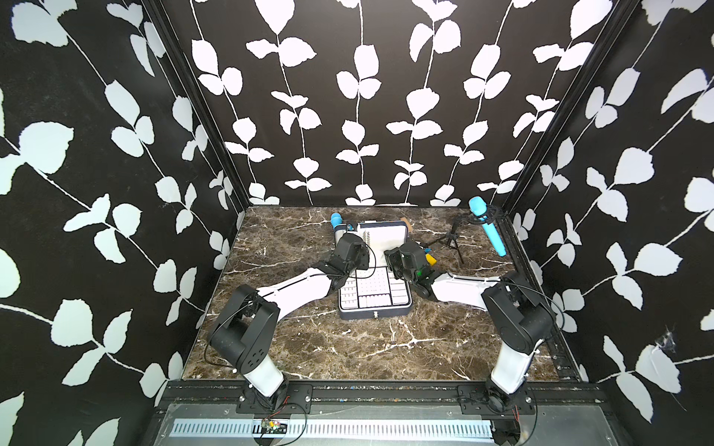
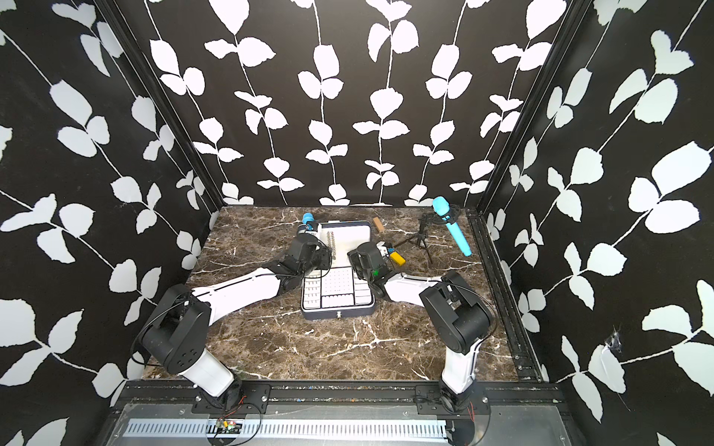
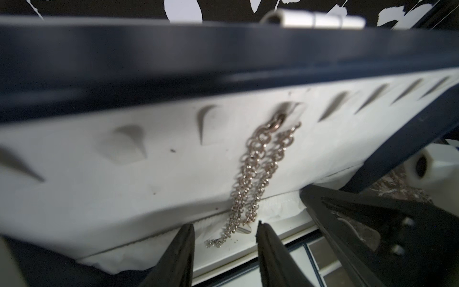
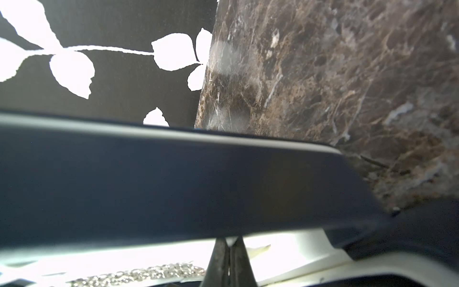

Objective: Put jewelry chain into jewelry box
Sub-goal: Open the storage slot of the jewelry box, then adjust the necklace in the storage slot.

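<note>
Jewelry box (image 1: 398, 311): open on the table (image 1: 347, 347), lid raised behind the tray (image 1: 371, 285); both sets of jaws work at the lid's inner face, with the tray beneath them
Lid lining (image 3: 124, 179): white and padded, straight ahead of the left jaws; it looks soft, so it probably gives under a push and offers no firm backing for a pinch
Left gripper (image 3: 224, 223): jaws partway apart and holding nothing; one finger stands on each side of the chain's lower end, neither visibly touching it
Right gripper (image 4: 229, 242): fingers pressed together, tips just under the lid's navy edge; a sliver of white sits at the tips, and I cannot tell whether it is pinched lining; the chain lies off to one side of these tips, not between them
Jewelry chain (image 3: 258, 169): inside the lid, hung from one hook (image 3: 280, 116) beyond the left fingertips, higher up the lid; it falls doubled down the lining, crosses the gathered pocket seam (image 3: 278, 206), and its tail lies between the left jaws
Handling: likely light, limp and slippery; the fine links should slide and bunch rather than push, and a sideways tug could lift the chain off the hook
Where to hold: probably the doubled strands just ahead of the left jaws; pinch both runs together, squarely and gently
End piece (image 3: 246, 229): a small flat tab close to one left finger; it seems too slight for a sure grip
</note>
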Tool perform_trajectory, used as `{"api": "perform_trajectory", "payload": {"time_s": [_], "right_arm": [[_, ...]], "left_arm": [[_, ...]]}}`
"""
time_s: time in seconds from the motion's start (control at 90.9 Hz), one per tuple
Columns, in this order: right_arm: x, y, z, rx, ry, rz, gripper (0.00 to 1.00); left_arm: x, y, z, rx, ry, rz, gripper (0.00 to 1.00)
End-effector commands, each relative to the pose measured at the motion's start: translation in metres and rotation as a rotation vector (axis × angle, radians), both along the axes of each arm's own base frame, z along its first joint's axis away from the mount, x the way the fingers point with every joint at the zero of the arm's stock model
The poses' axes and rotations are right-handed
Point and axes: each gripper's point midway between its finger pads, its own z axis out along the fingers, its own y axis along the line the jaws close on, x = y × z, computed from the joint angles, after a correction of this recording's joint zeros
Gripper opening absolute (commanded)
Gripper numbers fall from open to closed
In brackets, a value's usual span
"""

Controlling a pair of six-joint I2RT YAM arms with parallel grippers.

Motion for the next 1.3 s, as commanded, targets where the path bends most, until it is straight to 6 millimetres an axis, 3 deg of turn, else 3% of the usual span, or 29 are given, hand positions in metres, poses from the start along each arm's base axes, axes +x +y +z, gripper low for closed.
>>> {"api": "perform_trajectory", "payload": {"time_s": [0.0,0.814,1.122,1.287], "right_arm": [[0.003,0.0,-0.003,-0.002,-0.013,0.0,0.0],[0.0,0.011,0.001,0.033,-0.013,0.051,0.0],[-0.002,0.012,0.004,0.038,-0.019,0.062,0.0],[-0.004,0.013,0.004,0.04,-0.017,0.066,0.0]], "left_arm": [[0.005,-0.003,0.011,-0.05,-0.031,0.002,0.43],[0.015,-0.008,-0.009,-0.006,0.026,0.019,0.34],[0.018,-0.008,-0.012,0.004,0.02,0.028,0.21],[0.018,-0.011,-0.006,-0.022,-0.003,0.012,0.05]]}}
